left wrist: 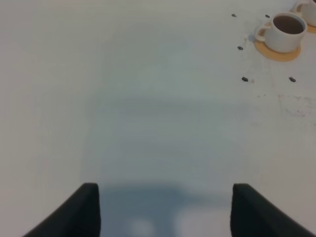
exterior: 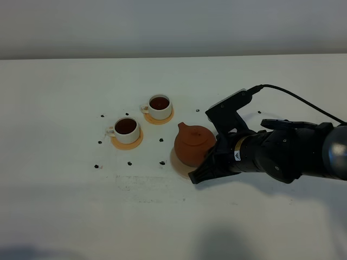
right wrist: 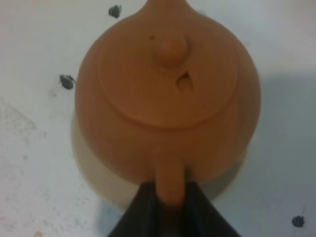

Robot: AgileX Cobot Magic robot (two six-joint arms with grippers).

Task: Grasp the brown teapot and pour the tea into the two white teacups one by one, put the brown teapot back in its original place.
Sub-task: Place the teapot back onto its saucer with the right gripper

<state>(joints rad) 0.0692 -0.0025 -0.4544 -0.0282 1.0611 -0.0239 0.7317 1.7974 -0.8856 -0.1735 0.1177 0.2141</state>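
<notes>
White tabletop (exterior: 65, 216), high view: the brown teapot (exterior: 192, 145) is just above its pale beige coaster (exterior: 177, 162), held at the handle by the right claw (exterior: 209, 162), with two white teacups (exterior: 126, 129) (exterior: 159, 106) of dark tea on orange-tan coasters (exterior: 130, 143) just beside it. Left wrist view: left claw (left wrist: 163, 210) spread apart over bare tabletop, one teacup (left wrist: 285, 30) well apart. Right wrist view: right claw (right wrist: 170, 210) clamped on the teapot's loop handle (right wrist: 170, 180)
</notes>
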